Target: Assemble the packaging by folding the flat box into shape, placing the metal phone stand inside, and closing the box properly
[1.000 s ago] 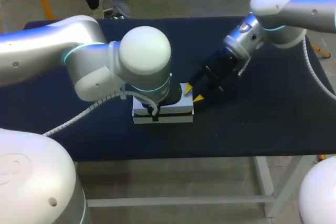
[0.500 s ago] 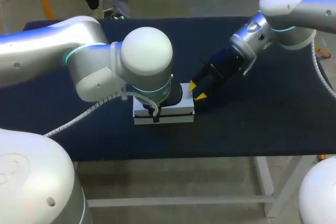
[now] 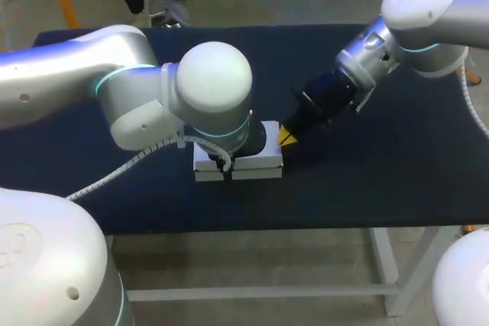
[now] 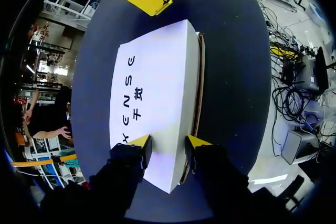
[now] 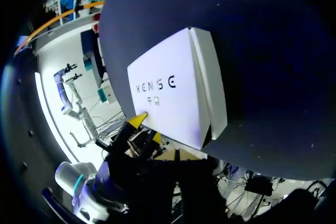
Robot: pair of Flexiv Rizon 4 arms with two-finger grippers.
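Closing seems unfinished: flap (image 5: 209,82) seen ajar; box (image 4: 152,87) could be shoved by R gripper (image 3: 286,135) (closed, empty); L gripper (image 4: 165,148) slightly parted, nothing held.

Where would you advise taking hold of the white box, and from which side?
Probably across its width near a short end, from above, jaws astride the two long edges: the white box lies flat on the table, so only its thin sides offer opposing faces.

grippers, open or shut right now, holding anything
Left gripper: open, tips on the box.
Right gripper: shut, holding nothing.
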